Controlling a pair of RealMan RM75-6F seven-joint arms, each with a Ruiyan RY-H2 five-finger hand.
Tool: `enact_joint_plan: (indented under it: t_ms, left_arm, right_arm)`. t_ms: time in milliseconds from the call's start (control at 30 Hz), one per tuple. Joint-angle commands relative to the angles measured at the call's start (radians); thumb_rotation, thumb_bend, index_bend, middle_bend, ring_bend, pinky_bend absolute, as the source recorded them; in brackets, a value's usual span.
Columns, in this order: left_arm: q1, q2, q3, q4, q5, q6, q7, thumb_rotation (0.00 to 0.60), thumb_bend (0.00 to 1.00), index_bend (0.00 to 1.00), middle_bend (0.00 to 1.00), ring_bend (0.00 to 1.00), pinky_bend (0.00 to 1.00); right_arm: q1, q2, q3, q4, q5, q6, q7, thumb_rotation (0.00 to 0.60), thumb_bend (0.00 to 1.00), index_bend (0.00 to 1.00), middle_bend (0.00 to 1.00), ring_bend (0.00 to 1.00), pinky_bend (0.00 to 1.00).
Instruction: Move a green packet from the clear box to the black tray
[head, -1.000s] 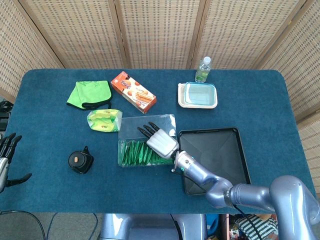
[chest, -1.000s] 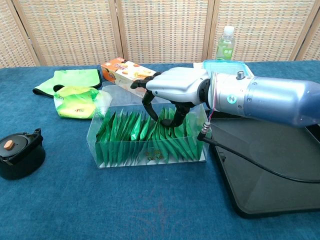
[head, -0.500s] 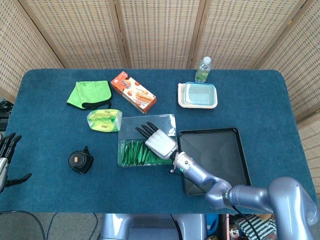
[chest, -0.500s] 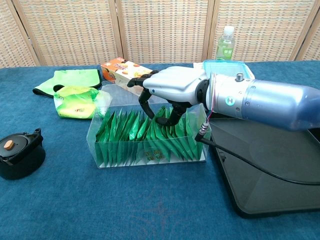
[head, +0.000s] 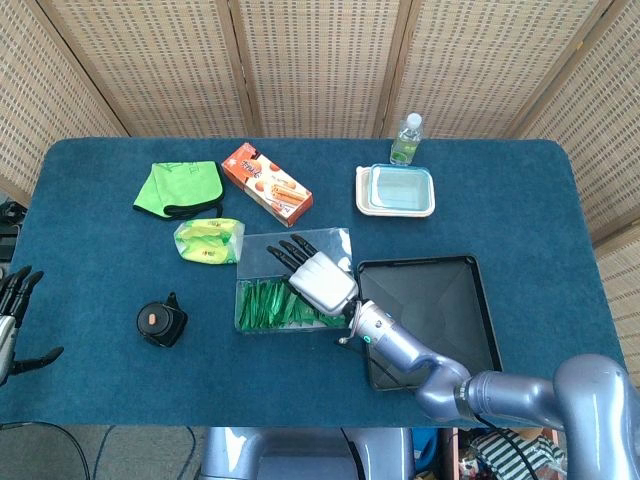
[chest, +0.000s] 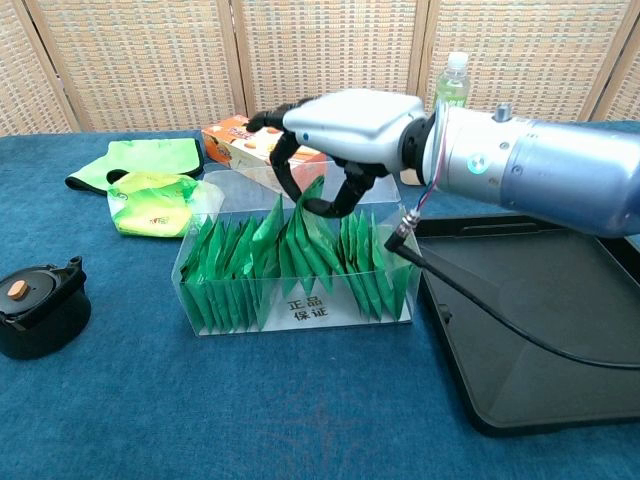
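Observation:
The clear box (head: 262, 256) (chest: 230, 318) sits mid-table, filled with a row of several upright green packets (chest: 240, 270). My right hand (head: 320, 278) (chest: 345, 128) hovers over its right half, fingers curled down. It pinches the tops of several green packets (chest: 311, 200), which stand higher than the others, their lower parts still inside the box. The black tray (head: 440, 300) (chest: 540, 330) lies directly right of the box, with nothing in it. My left hand (head: 12, 310) hangs at the table's far left edge, fingers apart and holding nothing.
A black round case (head: 160, 322) (chest: 40, 305) lies left of the box. Behind the box are a yellow-green bag (head: 208, 240), a green cloth (head: 178, 188), an orange snack box (head: 265, 183), a lidded container (head: 396, 190) and a bottle (head: 407, 138).
My right hand has risen out of the box and closed on several packets, drawing them upward. Neighbouring packets have shifted and lean apart. The left hand has not moved.

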Motion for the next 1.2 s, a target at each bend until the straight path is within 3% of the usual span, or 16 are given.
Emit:
enact_joint_plan:
  t_ms: [33, 333, 400, 567, 867, 1067, 1200]
  left_arm:
    - [0.001, 0.001, 0.001, 0.0, 0.003, 0.003, -0.001, 0.6, 0.13, 0.0, 0.0, 0.0, 0.0]
    - [0.006, 0.003, 0.008, -0.005, 0.025, 0.017, -0.005, 0.6, 0.13, 0.0, 0.0, 0.0, 0.0]
    - [0.009, 0.004, 0.01, -0.008, 0.033, 0.023, -0.005, 0.6, 0.13, 0.0, 0.0, 0.0, 0.0]
    - [0.013, 0.004, 0.014, -0.013, 0.044, 0.033, 0.0, 0.6, 0.13, 0.0, 0.0, 0.0, 0.0]
    - [0.018, 0.003, 0.02, -0.02, 0.061, 0.045, 0.011, 0.6, 0.13, 0.0, 0.0, 0.0, 0.0]
    - [0.018, 0.0, 0.023, -0.023, 0.065, 0.045, 0.022, 0.6, 0.13, 0.0, 0.0, 0.0, 0.0]
    - [0.018, -0.003, 0.023, -0.024, 0.065, 0.044, 0.03, 0.6, 0.13, 0.0, 0.0, 0.0, 0.0]
  right_arm:
    - [-0.013, 0.044, 0.018, -0.059, -0.004, 0.029, -0.02, 0.6, 0.61, 0.65, 0.12, 0.0, 0.01]
    - [-0.083, 0.229, 0.052, -0.258, -0.012, 0.121, -0.046, 0.6, 0.61, 0.65, 0.12, 0.0, 0.01]
    - [-0.136, 0.328, 0.045, -0.333, -0.037, 0.173, -0.037, 0.6, 0.61, 0.65, 0.12, 0.0, 0.01]
    - [-0.207, 0.447, 0.013, -0.398, -0.093, 0.218, 0.009, 0.6, 0.61, 0.65, 0.12, 0.0, 0.01]
    - [-0.354, 0.559, -0.094, -0.36, -0.223, 0.31, 0.154, 0.6, 0.62, 0.65, 0.12, 0.0, 0.01]
    - [-0.425, 0.533, -0.17, -0.259, -0.294, 0.335, 0.23, 0.6, 0.62, 0.65, 0.12, 0.0, 0.01]
    - [-0.444, 0.503, -0.189, -0.195, -0.318, 0.335, 0.247, 0.6, 0.62, 0.63, 0.11, 0.0, 0.01]
